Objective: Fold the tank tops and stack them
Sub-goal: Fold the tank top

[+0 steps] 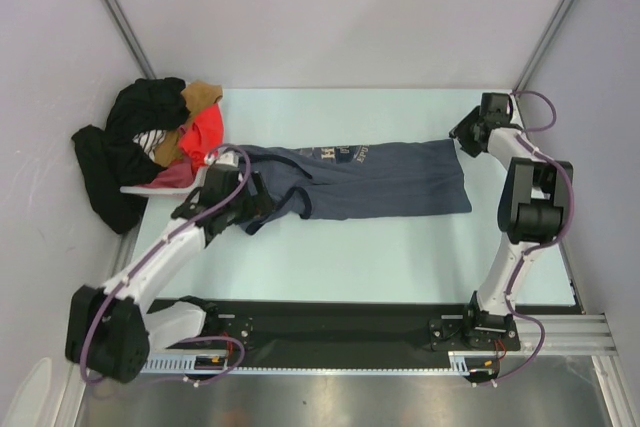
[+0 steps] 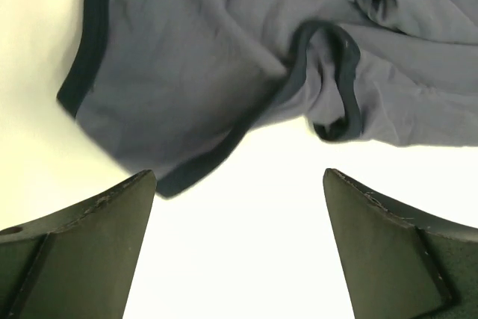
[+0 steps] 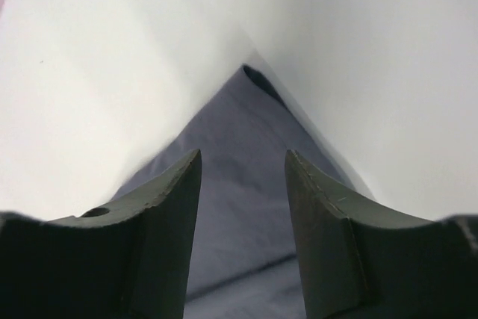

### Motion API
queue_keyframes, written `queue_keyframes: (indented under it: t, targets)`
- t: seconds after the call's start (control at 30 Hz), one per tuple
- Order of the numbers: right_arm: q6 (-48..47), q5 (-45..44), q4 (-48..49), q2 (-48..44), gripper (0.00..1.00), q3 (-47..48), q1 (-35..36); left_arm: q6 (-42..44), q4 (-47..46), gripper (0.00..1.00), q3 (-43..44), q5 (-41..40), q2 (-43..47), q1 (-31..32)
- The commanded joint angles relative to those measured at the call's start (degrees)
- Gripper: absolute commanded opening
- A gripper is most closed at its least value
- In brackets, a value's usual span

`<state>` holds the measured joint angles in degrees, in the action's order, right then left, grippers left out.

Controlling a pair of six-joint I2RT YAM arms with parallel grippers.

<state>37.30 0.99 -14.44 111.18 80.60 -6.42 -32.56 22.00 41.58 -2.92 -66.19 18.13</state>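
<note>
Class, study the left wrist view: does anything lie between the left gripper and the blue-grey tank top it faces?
Nothing visible does. The left gripper is open, and only bare table separates its fingertips from the dark-trimmed edge of the blue-grey tank top.

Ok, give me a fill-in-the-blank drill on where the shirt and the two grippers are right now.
1. The tank top spread across the table is ____ in colour.
2. The left gripper is over the top's strap end with its jaws ____.
3. The right gripper has its jaws apart and grips ____.
4. The pile of clothes sits at the table's far ____ corner.

Missing words: blue-grey; open; nothing; left.
</note>
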Motion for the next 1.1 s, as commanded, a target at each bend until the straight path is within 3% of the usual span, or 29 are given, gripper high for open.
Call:
queue_keyframes:
  t: [0.0, 0.33, 0.8, 0.9, 0.93, 1.0, 1.07]
  targets:
    - [-2.7, 0.1, 0.4, 4.5, 0.52, 5.8, 0.9, -3.1, -2.1, 1.00, -5.6, -0.9, 8.1, -0.6]
    - [-7.1, -5.7, -1.8, 11.3, 0.62, 11.0, 3.8, -5.4, -0.3, 1.00, -13.3, 1.3, 16.4, -1.5]
    - [-5.0, -9.4, -3.8, 14.3, 0.54, 10.2, 3.0, -4.3, -4.1, 0.92, -13.8, -5.3, 4.6, -1.6]
    - [-4.6, -9.2, -3.2, 13.9, 0.51, 9.1, 2.7, -4.2, -6.1, 0.81, -12.9, -6.0, 1.2, -1.6]
    - [-4.5, -8.7, -2.8, 13.8, 0.48, 9.0, 2.4, -4.1, -6.3, 0.70, -12.7, -6.6, 0.4, -1.7]
    - [-4.3, -8.2, -2.7, 13.9, 0.44, 8.9, 1.9, -3.7, -6.0, 0.60, -11.3, -9.3, -1.8, -1.7]
    - [-4.0, -8.0, -2.9, 14.2, 0.36, 9.1, 1.5, -3.7, -3.5, 0.36, -9.9, -11.4, -3.1, -1.7]
